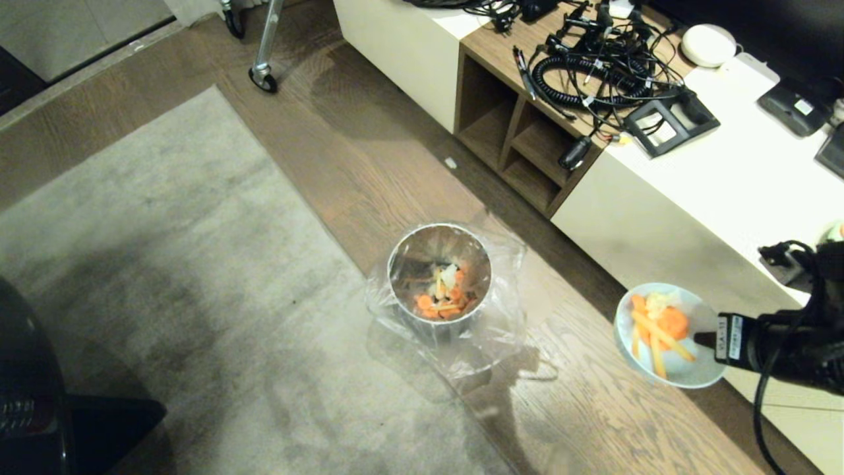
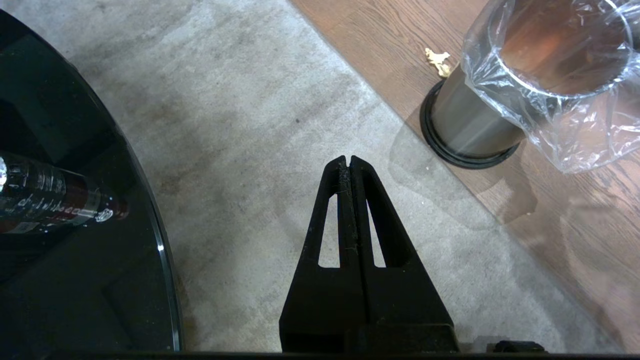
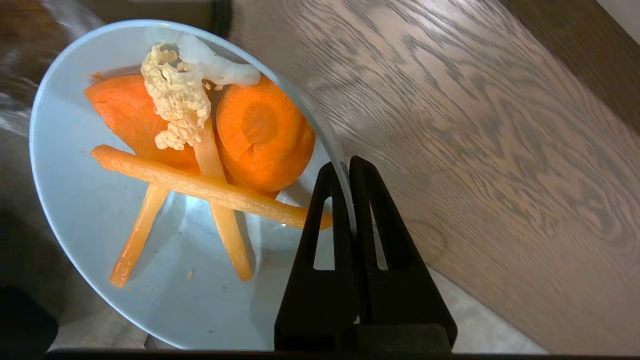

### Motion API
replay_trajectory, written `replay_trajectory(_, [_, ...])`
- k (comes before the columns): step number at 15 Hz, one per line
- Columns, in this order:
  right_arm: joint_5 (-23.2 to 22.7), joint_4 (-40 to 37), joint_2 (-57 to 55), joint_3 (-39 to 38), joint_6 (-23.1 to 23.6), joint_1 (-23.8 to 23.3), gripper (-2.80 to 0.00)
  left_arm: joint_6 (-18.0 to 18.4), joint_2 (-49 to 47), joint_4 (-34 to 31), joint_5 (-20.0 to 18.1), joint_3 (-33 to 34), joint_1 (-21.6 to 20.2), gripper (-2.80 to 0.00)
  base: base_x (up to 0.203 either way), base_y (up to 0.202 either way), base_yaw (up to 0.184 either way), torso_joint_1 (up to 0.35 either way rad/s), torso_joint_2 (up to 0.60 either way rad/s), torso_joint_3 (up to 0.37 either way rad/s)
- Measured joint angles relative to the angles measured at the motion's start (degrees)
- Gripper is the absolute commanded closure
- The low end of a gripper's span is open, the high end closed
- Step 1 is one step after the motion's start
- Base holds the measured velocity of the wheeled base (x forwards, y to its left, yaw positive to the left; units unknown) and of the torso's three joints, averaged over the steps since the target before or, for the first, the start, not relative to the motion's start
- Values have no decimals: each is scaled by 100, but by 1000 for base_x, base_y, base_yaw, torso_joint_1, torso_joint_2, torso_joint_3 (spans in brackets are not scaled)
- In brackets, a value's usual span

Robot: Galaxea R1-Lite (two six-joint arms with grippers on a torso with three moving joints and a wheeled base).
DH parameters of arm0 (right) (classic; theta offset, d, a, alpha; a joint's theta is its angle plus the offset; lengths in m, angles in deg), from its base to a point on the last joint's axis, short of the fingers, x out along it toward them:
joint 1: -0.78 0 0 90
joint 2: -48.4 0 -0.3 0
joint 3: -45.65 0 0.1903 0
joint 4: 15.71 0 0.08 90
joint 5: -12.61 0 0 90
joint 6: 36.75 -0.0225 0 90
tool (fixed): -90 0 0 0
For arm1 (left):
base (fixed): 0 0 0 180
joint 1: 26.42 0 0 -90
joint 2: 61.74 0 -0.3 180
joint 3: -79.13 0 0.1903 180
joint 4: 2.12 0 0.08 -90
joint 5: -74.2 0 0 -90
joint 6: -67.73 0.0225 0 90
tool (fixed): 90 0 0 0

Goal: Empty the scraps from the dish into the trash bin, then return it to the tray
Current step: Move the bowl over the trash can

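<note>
Here the right claw (image 3: pixel 346 167) pinches the dish (image 3: pixel 90 210) rim over open floor (image 3: pixel 475 150).

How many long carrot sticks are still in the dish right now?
3, all in the dish: one stick lies across the other two, which angle downward, one and the other. More may hide under the slices.

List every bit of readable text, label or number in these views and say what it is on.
No text can be read in full.
White label on the right gripper, which is shut on the dish: black print, partly readable, looks like VLA-11.
Printed band on the dark cylinder seen through the black glass surface in the left wrist view: blurred, unreadable.
White sticker on the black device on the white cabinet: too small to read.
</note>
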Motion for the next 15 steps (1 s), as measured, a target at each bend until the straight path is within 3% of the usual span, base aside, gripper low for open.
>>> replay_trajectory(7, [229,171,-1578,1942,-9,785,0,-7,0,0,-2,0,0,0,0,0,0,0,0,0])
replay_trajectory(13, [653,1242,-2829,3365,33,1506,0,-5,0,0,-2,0,0,0,0,0,0,0,0,0])
replay_trajectory(15, [726,1490,-3052,3532,369,1694,0,-7,0,0,-2,0,0,0,0,0,0,0,0,0])
